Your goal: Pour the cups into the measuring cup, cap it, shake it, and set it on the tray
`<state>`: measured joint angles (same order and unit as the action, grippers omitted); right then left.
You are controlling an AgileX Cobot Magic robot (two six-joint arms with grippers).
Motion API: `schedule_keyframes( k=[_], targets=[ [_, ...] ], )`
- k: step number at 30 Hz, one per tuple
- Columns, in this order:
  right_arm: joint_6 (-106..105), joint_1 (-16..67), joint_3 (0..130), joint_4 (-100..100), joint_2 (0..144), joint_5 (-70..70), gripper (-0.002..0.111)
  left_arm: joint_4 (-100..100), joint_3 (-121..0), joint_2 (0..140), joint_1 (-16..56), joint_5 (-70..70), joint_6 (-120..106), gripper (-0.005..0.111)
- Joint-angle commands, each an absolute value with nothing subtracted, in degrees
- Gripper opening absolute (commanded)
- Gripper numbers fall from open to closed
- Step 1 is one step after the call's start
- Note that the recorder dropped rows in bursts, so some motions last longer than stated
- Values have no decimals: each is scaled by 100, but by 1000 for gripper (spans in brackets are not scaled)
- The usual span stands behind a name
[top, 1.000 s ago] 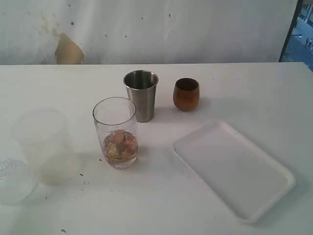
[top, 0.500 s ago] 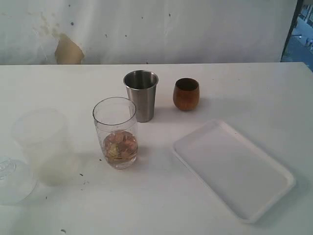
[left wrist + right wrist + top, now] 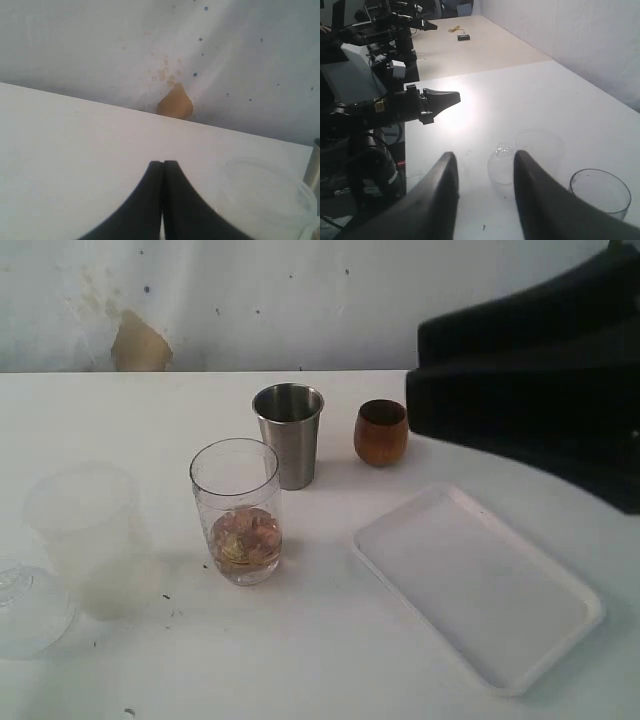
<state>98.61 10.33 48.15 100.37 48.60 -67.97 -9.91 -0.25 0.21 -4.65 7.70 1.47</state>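
The measuring cup [image 3: 237,510] stands mid-table with brownish bits at its bottom; its rim [image 3: 600,192] also shows in the right wrist view. Behind it are the steel tumbler [image 3: 289,435] and the brown wooden cup [image 3: 381,432]. The clear cap [image 3: 25,605] lies at the near left edge, and the white tray [image 3: 478,585] lies at the right. My right gripper [image 3: 485,156] is open and holds nothing, high above the table, with the cap [image 3: 502,165] seen between its fingers far below. My left gripper [image 3: 163,162] is shut and holds nothing.
A wide frosted plastic cup [image 3: 88,535] stands next to the cap at the left. The right arm's dark bulk [image 3: 530,380] fills the exterior view's upper right, above the tray's far side. A white backdrop with a tan patch [image 3: 138,343] closes off the table's back edge.
The right arm's dark bulk has come into the exterior view at the upper right. The cups, cap and tray have not moved.
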Motion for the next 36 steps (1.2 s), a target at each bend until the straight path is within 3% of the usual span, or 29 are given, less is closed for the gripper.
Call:
schedule_keyframes(
  k=[1, 3, 12, 17, 27, 32, 36],
  targets=[
    [9949, 963, 4355, 9995, 4317, -6152, 13, -973, 0, 0, -446, 763, 146, 0],
    [10148, 963, 4205, 9995, 4158, -5847, 0, -973, 0, 0, -446, 763, 146, 0],
    [10285, 963, 3983, 9995, 3941, -4611, 0, -973, 0, 0, -446, 763, 146, 0],
    [11521, 963, 3983, 9995, 3941, -3515, 0, -973, 0, 0, -446, 763, 146, 0],
    [12042, 963, 3912, 8469, 3925, -1490, 0, -973, 0, 0, -446, 763, 146, 0],
    [10344, 963, 3289, 6007, 3702, -746, 0, -976, 0, 0, -446, 751, 135, 0],
    [7332, 963, 2862, 4133, 3418, -1043, 0, -976, 0, 0, -446, 751, 135, 0]
  ],
)
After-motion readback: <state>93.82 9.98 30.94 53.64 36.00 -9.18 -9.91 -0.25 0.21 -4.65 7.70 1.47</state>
